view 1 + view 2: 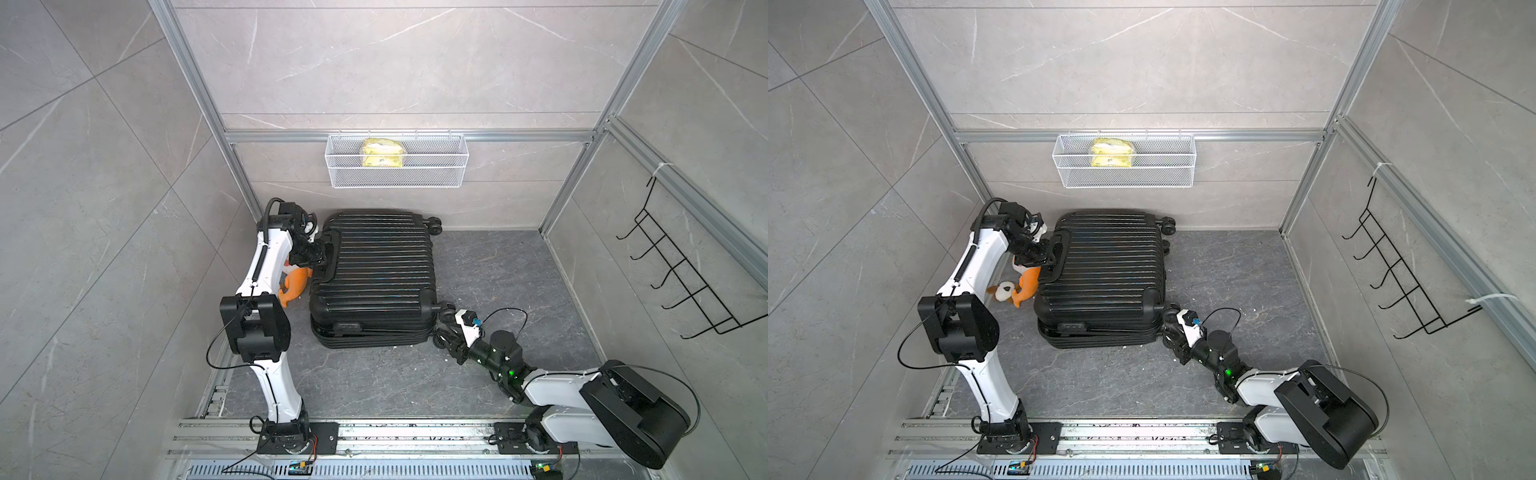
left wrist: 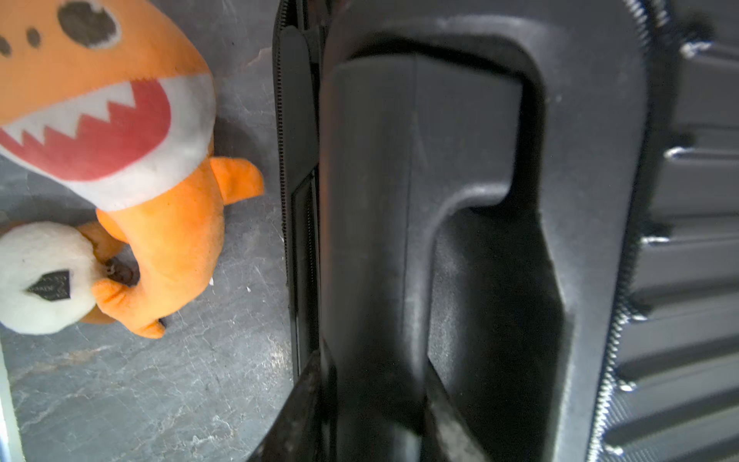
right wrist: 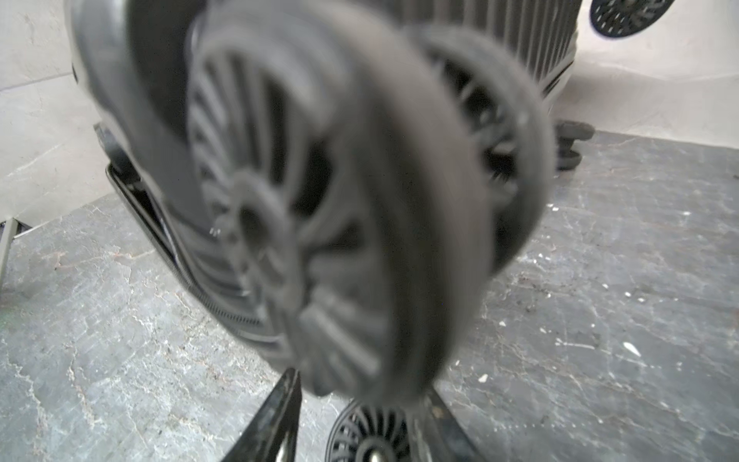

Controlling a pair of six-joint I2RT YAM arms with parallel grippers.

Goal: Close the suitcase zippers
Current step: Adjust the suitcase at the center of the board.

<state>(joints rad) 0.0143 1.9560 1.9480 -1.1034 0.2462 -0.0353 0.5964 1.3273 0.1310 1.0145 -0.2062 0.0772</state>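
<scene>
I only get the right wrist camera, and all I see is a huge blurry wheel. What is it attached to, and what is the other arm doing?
Observer: That wheel is on a black ribbed suitcase, which lies flat on the floor with its broad side up.
Operator: And the other arm?
Observer: The left gripper is at the end opposite the wheels, with a finger on each side of the handle.
Operator: Is anything else on the floor?
Observer: An orange plush shark lies beside that handle end, next to the left arm.
</scene>
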